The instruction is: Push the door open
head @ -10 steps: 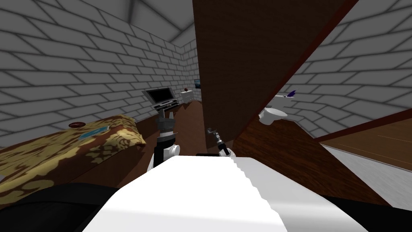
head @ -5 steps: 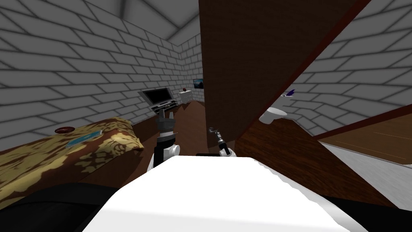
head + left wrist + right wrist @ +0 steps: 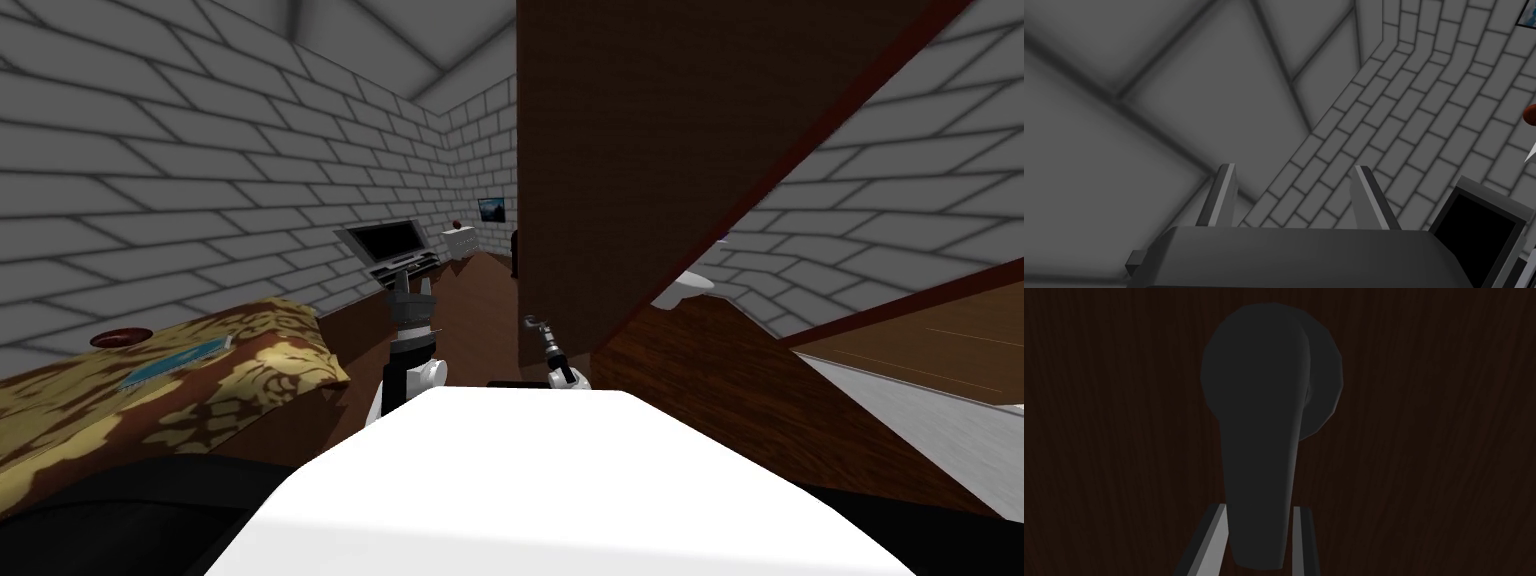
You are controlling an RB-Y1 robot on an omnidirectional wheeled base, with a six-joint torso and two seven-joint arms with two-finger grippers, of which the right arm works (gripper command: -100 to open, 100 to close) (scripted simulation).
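A dark brown door stands partly open ahead of me, its free edge near the middle of the head view. My right gripper reaches low against that door. In the right wrist view the gripper is open around the dark lever handle, its fingers on either side of the lever. My left gripper is held up beside the door's edge, left of it. The left wrist view shows this gripper open with nothing between its fingers.
A bed with a gold and brown patterned cover lies close on the left. A TV on a stand and a white dresser stand far back. A white toilet peeks out right of the door. Brick walls surround the wooden floor.
The door's free edge has shifted right in the head view and hides more of the toilet. The bed has slid left as I move. Both grippers hold their places.
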